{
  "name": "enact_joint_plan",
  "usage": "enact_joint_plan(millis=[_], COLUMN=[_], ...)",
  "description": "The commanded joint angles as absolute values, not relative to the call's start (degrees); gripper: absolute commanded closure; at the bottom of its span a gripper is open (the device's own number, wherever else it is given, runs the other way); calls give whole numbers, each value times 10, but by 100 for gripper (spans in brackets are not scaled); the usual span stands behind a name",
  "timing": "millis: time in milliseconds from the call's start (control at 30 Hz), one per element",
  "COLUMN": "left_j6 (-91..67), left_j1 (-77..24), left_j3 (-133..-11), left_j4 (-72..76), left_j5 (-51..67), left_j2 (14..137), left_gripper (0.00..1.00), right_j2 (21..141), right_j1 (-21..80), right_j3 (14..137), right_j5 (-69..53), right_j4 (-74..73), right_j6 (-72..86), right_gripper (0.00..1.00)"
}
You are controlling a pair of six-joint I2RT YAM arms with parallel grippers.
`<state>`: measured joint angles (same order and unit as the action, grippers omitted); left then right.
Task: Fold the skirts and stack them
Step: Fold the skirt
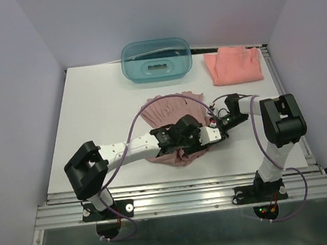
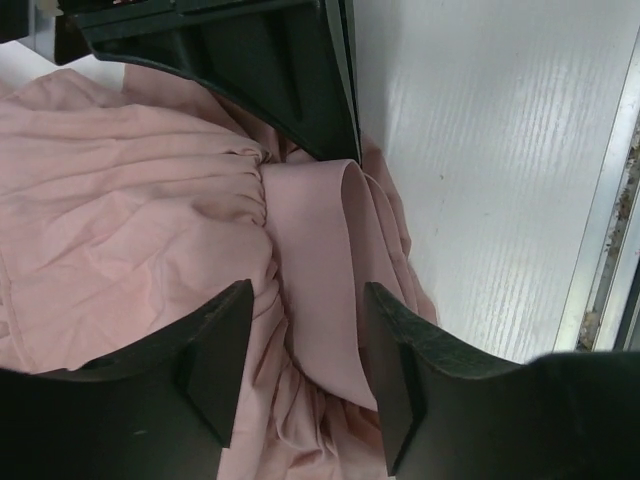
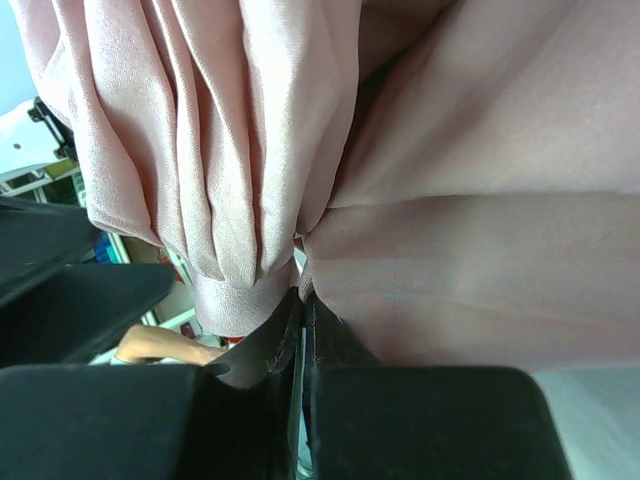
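The mauve-pink pleated skirt (image 1: 163,109) lies bunched at the table's middle. In the left wrist view it fills the left and middle, with a smooth folded band running between my fingers. My left gripper (image 2: 308,310) is open and straddles that band just above the cloth; in the top view it (image 1: 205,141) sits at the skirt's right front edge. My right gripper (image 3: 302,300) is shut on a gathered edge of the mauve skirt (image 3: 470,250); in the top view it (image 1: 215,124) meets the left gripper. The coral-salmon skirt (image 1: 233,66) lies folded at the back right.
A translucent teal tub (image 1: 155,59) stands at the back centre. The right gripper's black body (image 2: 250,60) shows just beyond my left fingers. The table's metal edge rail (image 2: 600,230) runs along the right of the left wrist view.
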<state>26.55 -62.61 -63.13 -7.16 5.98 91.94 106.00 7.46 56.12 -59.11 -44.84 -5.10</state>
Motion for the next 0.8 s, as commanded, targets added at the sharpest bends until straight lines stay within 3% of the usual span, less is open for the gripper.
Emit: enact_joint_plan(millis=[0, 233, 333, 400, 433, 600, 700, 733, 767], left_j6=[267, 259, 235, 220, 212, 185, 191, 190, 191], left_j1=[-630, -631, -626, -619, -615, -595, -593, -593, -592], left_j3=[-648, -663, -671, -679, -687, -691, -672, -665, -662], left_j4=[-41, -30, -7, 3, 12, 21, 33, 38, 40], left_j5=[56, 58, 41, 32, 31, 63, 119, 130, 140], left_j2=[938, 981, 994, 1000, 1007, 1029, 1023, 1021, 1021], left_gripper=[44, 49, 84, 96, 100, 100, 99, 98, 97], right_j2=[1038, 1033, 1027, 1024, 1022, 1011, 1002, 998, 994], right_j1=[70, 70, 70, 70, 70, 70, 65, 65, 58], right_j3=[555, 554, 551, 548, 547, 542, 543, 541, 540], right_j5=[-610, -613, -614, -616, -616, -618, -619, -619, -619], right_j4=[-444, -445, -445, -444, -443, -441, -442, -442, -441], right_j6=[-50, -50, -48, -47, -47, -46, -46, -45, -44], right_gripper=[99, 99, 99, 99, 99, 99, 72, 48, 41])
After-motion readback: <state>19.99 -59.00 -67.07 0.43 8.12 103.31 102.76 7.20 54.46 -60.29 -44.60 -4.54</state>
